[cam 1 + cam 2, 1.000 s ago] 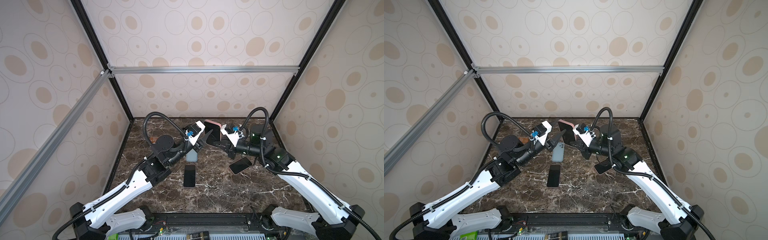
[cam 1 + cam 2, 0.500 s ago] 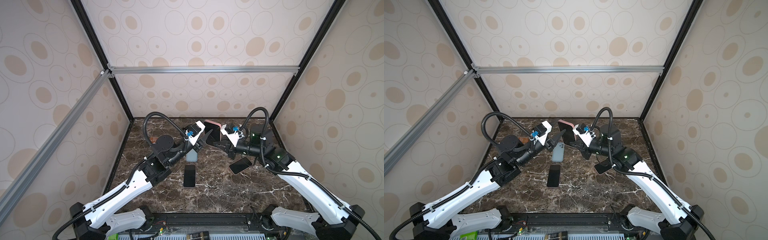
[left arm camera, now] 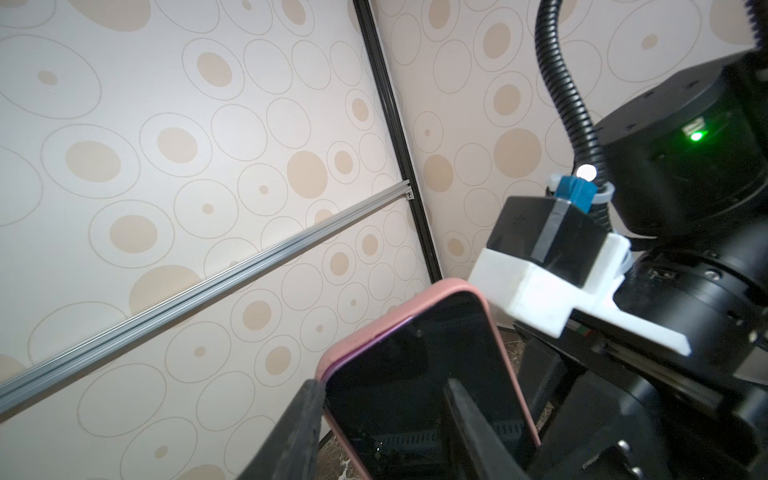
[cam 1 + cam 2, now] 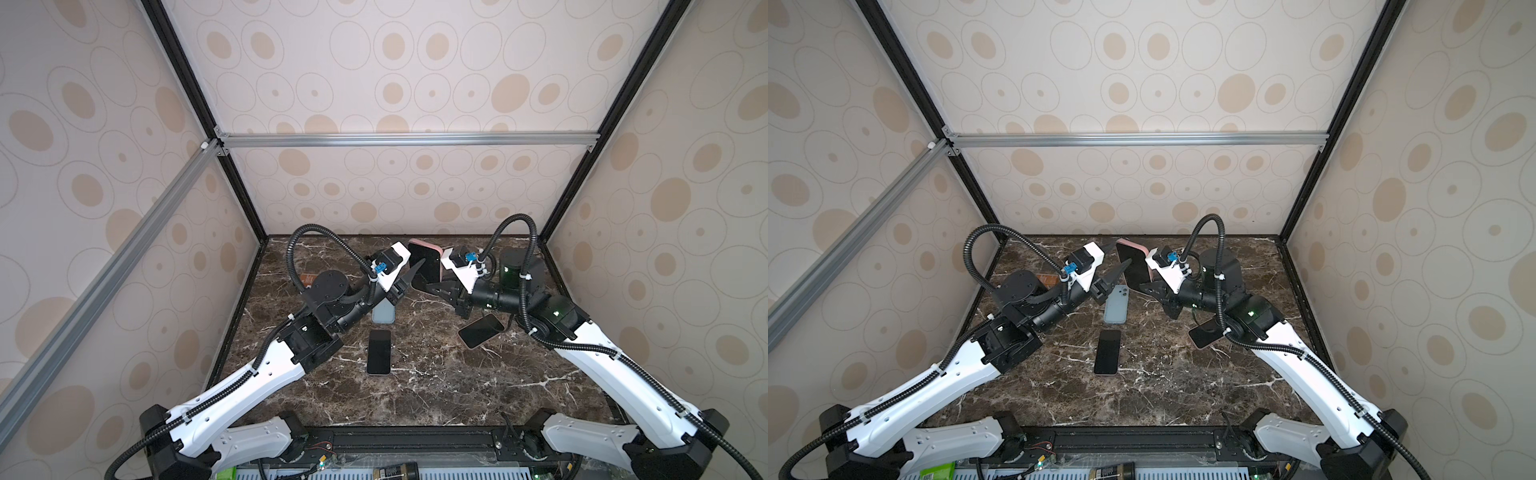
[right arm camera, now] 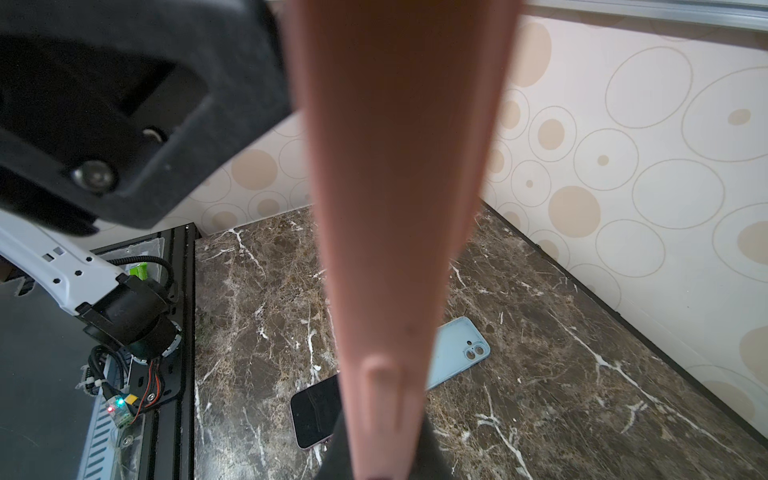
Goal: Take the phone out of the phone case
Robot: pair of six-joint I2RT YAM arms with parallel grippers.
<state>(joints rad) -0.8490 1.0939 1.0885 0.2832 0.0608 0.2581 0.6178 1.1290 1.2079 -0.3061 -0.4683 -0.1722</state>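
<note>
A phone [image 4: 424, 267] [image 4: 1136, 271] with a dark screen sits in a pink phone case [image 4: 428, 246] [image 4: 1134, 248]. It is held upright above the back middle of the table. My right gripper [image 4: 420, 286] [image 4: 1144, 286] is shut on its lower end, and the right wrist view shows the case's pink edge [image 5: 399, 166] between the dark fingers [image 5: 432, 453]. My left gripper [image 4: 415, 255] [image 4: 1119, 253] [image 3: 382, 386] is open and straddles the phone's upper left side. One finger [image 3: 309, 415] touches the case's edge [image 3: 374, 328]. The other lies over the screen [image 3: 415, 353].
On the marble table [image 4: 415, 395] lie a light blue phone back [image 4: 383, 311] [image 4: 1116, 305] [image 5: 457, 353], a black phone [image 4: 379, 352] [image 4: 1108, 351] [image 5: 316, 409] screen up, and another dark phone [image 4: 481, 330] [image 4: 1202, 334] under the right arm. A brown object [image 4: 307, 279] sits behind the left arm.
</note>
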